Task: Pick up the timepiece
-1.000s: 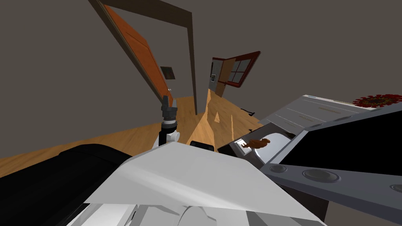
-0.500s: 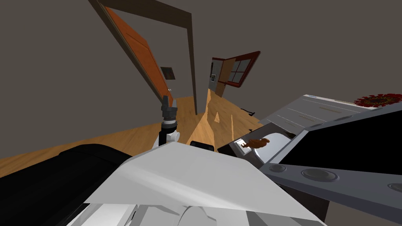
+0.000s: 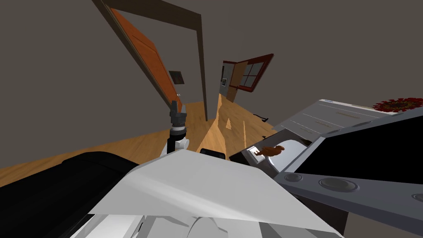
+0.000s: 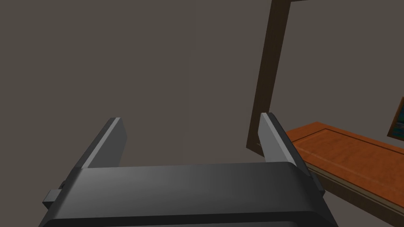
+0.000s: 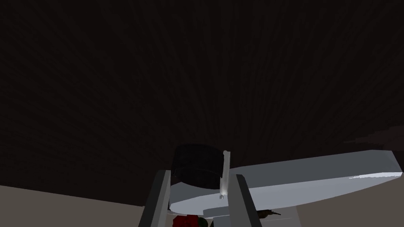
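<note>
Gripping dark squat drum-shaped timepiece (image 5: 196, 167), right claw (image 5: 200, 174) clenched on its sides; drum at near end of pale grey slab (image 5: 315, 173), axis about square to slab, face direction unreadable in dark; left claw (image 4: 189, 118) released, empty

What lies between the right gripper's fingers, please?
Right wrist view: the dark round timepiece and a thin pale post sit between them, on a grey slab.
</note>
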`<state>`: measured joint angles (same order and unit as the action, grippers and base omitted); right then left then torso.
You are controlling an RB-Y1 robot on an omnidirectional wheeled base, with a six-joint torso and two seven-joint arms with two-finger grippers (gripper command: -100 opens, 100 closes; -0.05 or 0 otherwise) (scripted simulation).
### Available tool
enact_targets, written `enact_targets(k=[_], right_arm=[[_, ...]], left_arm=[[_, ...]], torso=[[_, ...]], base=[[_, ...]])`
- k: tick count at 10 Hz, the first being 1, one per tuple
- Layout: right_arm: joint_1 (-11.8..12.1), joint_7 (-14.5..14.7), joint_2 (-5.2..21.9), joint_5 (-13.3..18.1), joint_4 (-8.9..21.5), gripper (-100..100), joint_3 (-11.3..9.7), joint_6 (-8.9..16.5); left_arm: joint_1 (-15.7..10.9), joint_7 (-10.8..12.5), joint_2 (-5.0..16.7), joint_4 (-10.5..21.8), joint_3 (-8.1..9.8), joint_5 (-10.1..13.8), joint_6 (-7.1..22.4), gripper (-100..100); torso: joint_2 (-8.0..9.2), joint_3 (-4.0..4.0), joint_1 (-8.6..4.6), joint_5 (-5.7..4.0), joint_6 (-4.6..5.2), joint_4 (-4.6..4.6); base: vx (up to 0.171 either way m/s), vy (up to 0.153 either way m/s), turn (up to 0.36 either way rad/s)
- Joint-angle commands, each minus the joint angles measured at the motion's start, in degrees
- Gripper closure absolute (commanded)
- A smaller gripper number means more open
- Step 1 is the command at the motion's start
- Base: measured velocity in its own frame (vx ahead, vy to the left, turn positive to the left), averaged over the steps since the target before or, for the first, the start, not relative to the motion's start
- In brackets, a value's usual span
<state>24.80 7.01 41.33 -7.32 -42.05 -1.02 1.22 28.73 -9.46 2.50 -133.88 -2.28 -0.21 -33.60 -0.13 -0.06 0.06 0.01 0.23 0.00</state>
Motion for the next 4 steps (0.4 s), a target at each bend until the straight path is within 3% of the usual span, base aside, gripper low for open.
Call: enact_targets(k=[1,2,3,4], right_arm=[[1.70,-0.51,1.10,-1.14,-1.88,100,-0.64,0.30],[2.69,-0.76,1.74,-1.79,-3.05,100,-0.99,0.53],[2.00,-0.50,1.22,-1.27,-2.42,100,-0.61,0.57],[2.08,-0.55,1.27,-1.34,-2.52,0,-0.66,0.62]], left_arm=[[0.00,0.00,0.00,0.00,0.00,0.00,0.00,0],[0.00,0.00,0.00,0.00,0.00,0.00,0.00,0],[0.00,0.00,0.00,0.00,0.00,0.00,0.00,0],[0.00,0.00,0.00,0.00,0.00,0.00,0.00,0]], torso=[[0.00,0.00,0.00,0.00,0.00,0.00],[-0.02,-0.01,0.04,0.01,-0.01,-0.01],[-0.04,-0.02,0.06,0.01,-0.02,-0.01],[-0.02,-0.01,-0.04,-0.01,-0.04,0.00]], base=[[0.022,0.052,-0.018],[0.022,0.053,-0.016],[0.009,0.024,-0.009],[0.001,0.005,-0.001]])
